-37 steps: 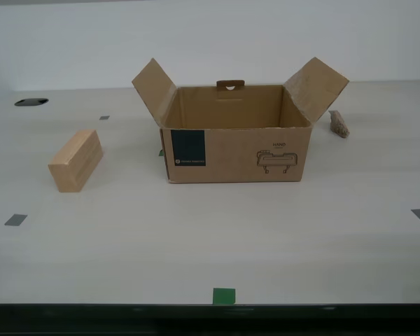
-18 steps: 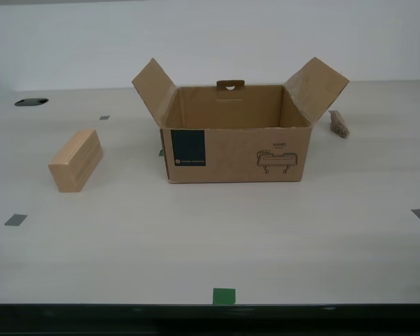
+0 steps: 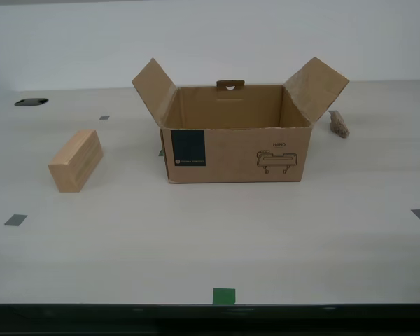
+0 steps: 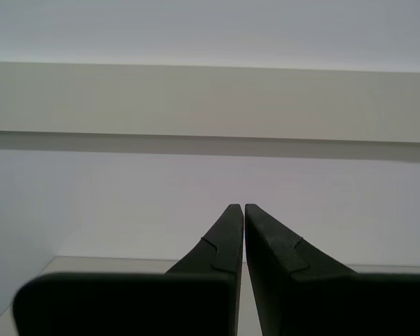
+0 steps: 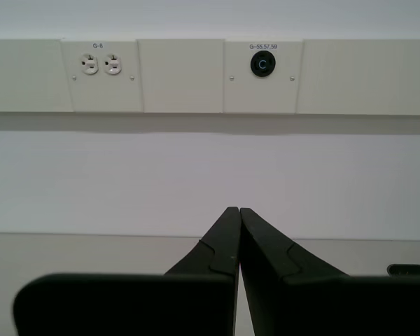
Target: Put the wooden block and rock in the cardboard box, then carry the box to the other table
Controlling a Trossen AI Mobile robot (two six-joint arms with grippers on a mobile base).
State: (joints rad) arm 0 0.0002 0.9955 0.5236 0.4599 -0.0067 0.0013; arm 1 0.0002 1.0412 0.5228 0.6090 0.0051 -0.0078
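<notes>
While both arms stay out of the exterior view, the wooden block (image 3: 75, 160) lies toward that view's left on the pale tabletop (image 3: 217, 231), well apart from either set of fingers. Near the middle stands the cardboard box (image 3: 234, 143), flaps spread open, blue label and line drawing facing the camera, handle tab upright at its back wall. Toward the exterior view's right, just behind a raised flap, sits the rock (image 3: 339, 124). My first gripper (image 5: 235, 210) is clenched, tips together on nothing, pointing at a wall panel with outlets (image 5: 98, 64). My second gripper (image 4: 239, 207) is likewise clenched and empty, facing a blank wall (image 4: 126, 196).
</notes>
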